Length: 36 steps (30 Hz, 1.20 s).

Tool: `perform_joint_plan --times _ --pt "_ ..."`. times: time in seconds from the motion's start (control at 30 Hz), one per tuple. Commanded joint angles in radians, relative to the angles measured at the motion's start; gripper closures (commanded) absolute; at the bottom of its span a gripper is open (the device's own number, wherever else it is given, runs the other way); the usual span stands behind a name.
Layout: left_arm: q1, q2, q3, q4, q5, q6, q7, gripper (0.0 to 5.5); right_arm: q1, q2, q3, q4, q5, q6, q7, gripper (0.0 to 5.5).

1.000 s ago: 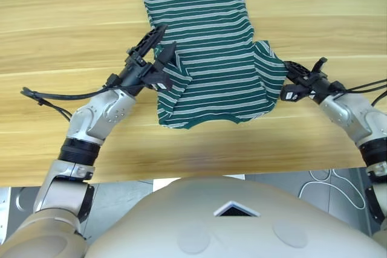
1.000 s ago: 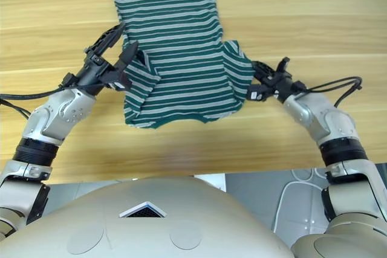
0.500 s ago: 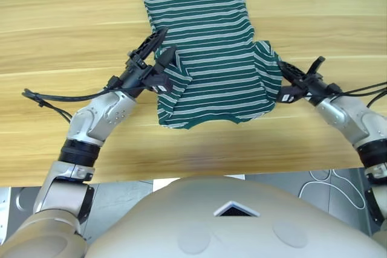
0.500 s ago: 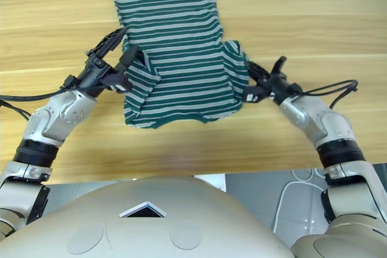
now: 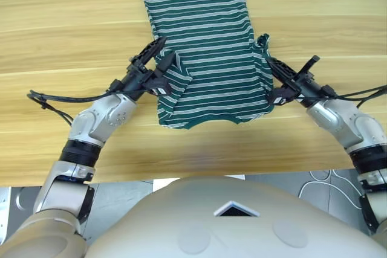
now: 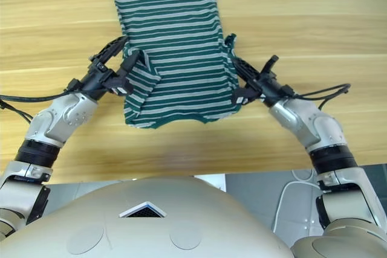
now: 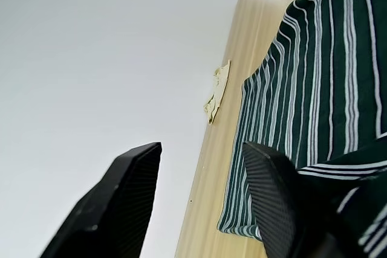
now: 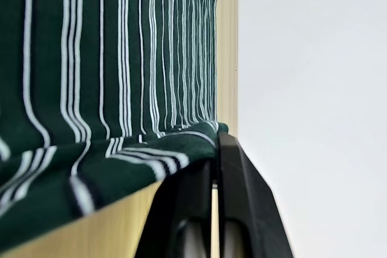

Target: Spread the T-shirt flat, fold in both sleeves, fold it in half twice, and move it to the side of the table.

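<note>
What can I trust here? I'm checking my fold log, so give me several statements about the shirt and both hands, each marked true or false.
1. The T-shirt is dark green with pale stripes. True.
2. The left hand is clamped on the shirt. False: its fingers stand apart with nothing between them, beside the folded-in left sleeve.
3. The right hand pinches the shirt's edge at the right sleeve. True.
4. The shirt lies on a grey cloth cover. False: it lies on a bare wooden table.
5. The shirt is already folded in half twice. False: its body lies at full length in the middle of the table.
</note>
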Motion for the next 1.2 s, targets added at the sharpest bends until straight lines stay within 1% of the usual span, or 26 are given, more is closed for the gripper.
perform_joint_plan --times 0.03,0.17,0.53,0.57,0.63,0.73,0.87,1.0,1.07,1.13,1.2 --pt "-0.013 0.002 -0.011 0.009 0.005 -0.002 0.002 3.00 -0.004 0.032 0.047 -0.025 -0.018 -0.028 0.042 5.48" --pt "-0.021 -0.006 -0.023 0.021 0.008 -0.001 0.005 3.00 -0.052 0.074 0.080 -0.013 -0.040 -0.038 0.054 5.48" --pt "-0.020 -0.018 -0.035 0.029 0.010 -0.006 0.006 3.00 -0.103 0.109 0.091 0.056 -0.073 -0.018 0.036 5.48" --pt "-0.019 -0.019 -0.036 0.028 0.010 -0.006 0.006 3.00 -0.105 0.109 0.092 0.058 -0.073 -0.017 0.038 5.21" --pt "-0.019 -0.019 -0.039 0.029 0.010 -0.007 0.006 3.00 -0.107 0.109 0.093 0.064 -0.070 -0.015 0.049 4.91" --pt "-0.018 -0.017 -0.046 0.032 0.009 -0.009 0.003 3.00 -0.107 0.108 0.096 0.070 -0.070 -0.015 0.056 4.28" --pt "-0.012 0.000 -0.083 0.065 0.015 -0.029 -0.037 3.00 -0.100 0.102 0.105 0.073 -0.068 -0.031 0.064 3.57" --pt "0.012 0.036 -0.153 0.089 0.003 -0.079 -0.149 3.00 -0.086 0.091 0.110 0.068 -0.032 -0.060 0.111 3.57" --pt "0.028 0.059 -0.114 0.048 -0.064 -0.106 -0.154 3.00 -0.071 0.082 0.105 0.056 -0.012 -0.077 0.130 3.57" --pt "0.052 0.082 -0.031 -0.001 -0.145 -0.114 -0.133 3.00 -0.049 0.062 0.075 0.019 0.059 -0.113 0.150 3.57" --pt "0.107 0.145 0.105 -0.059 -0.230 -0.105 -0.113 3.00 -0.011 0.008 -0.038 -0.066 0.251 -0.150 0.169 3.57"
